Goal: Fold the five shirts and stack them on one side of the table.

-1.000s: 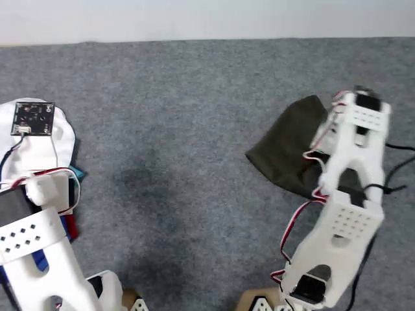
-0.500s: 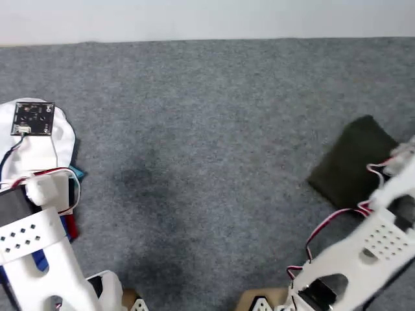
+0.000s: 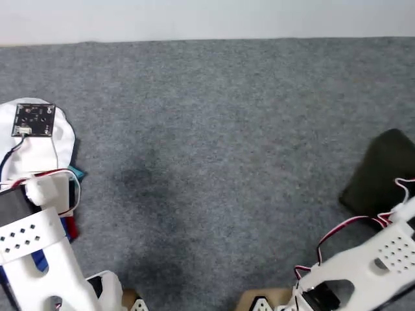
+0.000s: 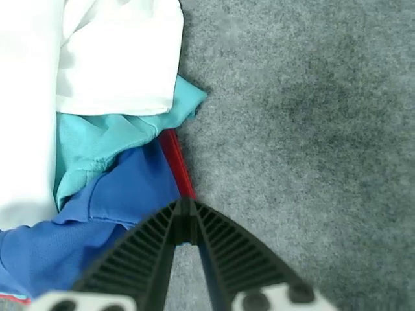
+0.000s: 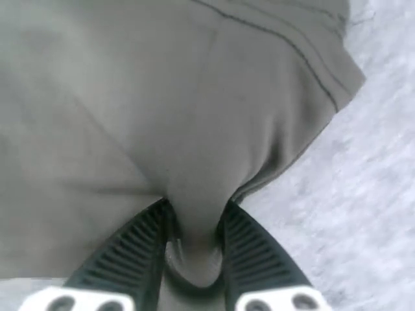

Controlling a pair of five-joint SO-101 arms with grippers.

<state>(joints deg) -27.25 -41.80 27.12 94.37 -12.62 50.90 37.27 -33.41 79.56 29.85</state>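
The right pincer (image 5: 194, 249) grips a dark green cloth shirt (image 5: 162, 110). The left pincer (image 4: 186, 210) sits closed above white, teal and blue shirts (image 4: 97, 139).

The olive shirt (image 3: 381, 170) is cut off at the high view's edge and partly covered by the right arm (image 3: 366, 259). The red shirt (image 4: 176, 162) is mostly buried under the blue shirt (image 4: 117, 207); fold state cannot be told.

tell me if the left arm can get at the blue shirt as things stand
Likely yes: the left gripper, shut, hangs at the edge of the blue shirt with nothing between. The white shirt and teal shirt cover only part of it.
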